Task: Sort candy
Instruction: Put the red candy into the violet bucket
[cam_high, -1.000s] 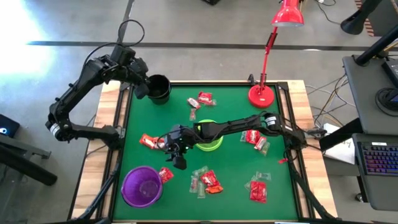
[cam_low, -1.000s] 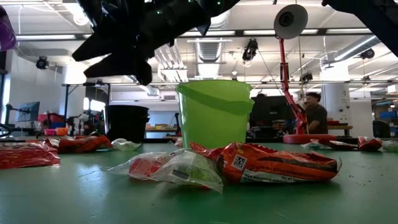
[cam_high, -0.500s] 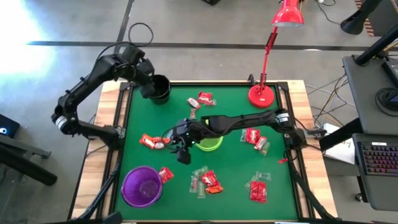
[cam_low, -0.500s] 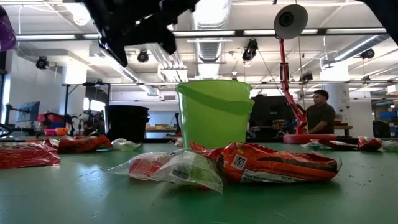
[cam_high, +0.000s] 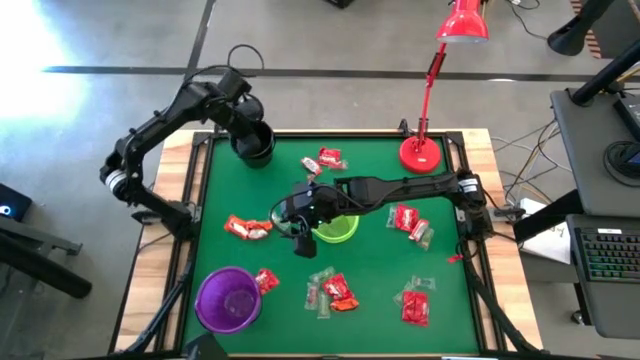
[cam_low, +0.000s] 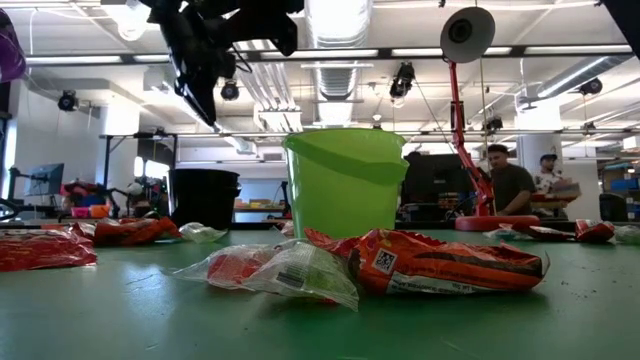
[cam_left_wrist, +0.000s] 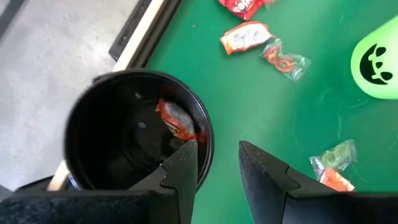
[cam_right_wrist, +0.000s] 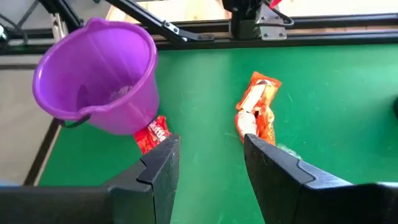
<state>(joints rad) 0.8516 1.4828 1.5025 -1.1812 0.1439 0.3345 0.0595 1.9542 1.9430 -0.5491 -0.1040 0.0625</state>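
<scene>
Wrapped candy lies scattered on the green table: red packs (cam_high: 245, 228) (cam_high: 325, 158) and clear-wrapped ones (cam_high: 322, 280). My left gripper (cam_left_wrist: 217, 155) hangs open and empty over the black cup (cam_left_wrist: 118, 137) at the far left corner, one finger above its rim. A red candy (cam_left_wrist: 176, 121) lies inside that cup. My right gripper (cam_right_wrist: 211, 155) is open and empty, raised above the table just left of the green cup (cam_high: 337, 229). It looks toward the purple cup (cam_right_wrist: 93, 74) and a red-orange candy (cam_right_wrist: 255, 115). In the low view the right gripper (cam_low: 215, 50) shows high up.
A red desk lamp (cam_high: 421, 152) stands at the table's far right. More candy lies near the right edge (cam_high: 410, 220) and near the front (cam_high: 415, 300) (cam_high: 335, 290). A red pack (cam_high: 267, 281) lies beside the purple cup (cam_high: 228, 298). People stand in the room beyond.
My right gripper has risen from near the table and drawn back toward the green cup, staying open. My left gripper has moved toward the table's right and down, coming over the black cup, still open.
</scene>
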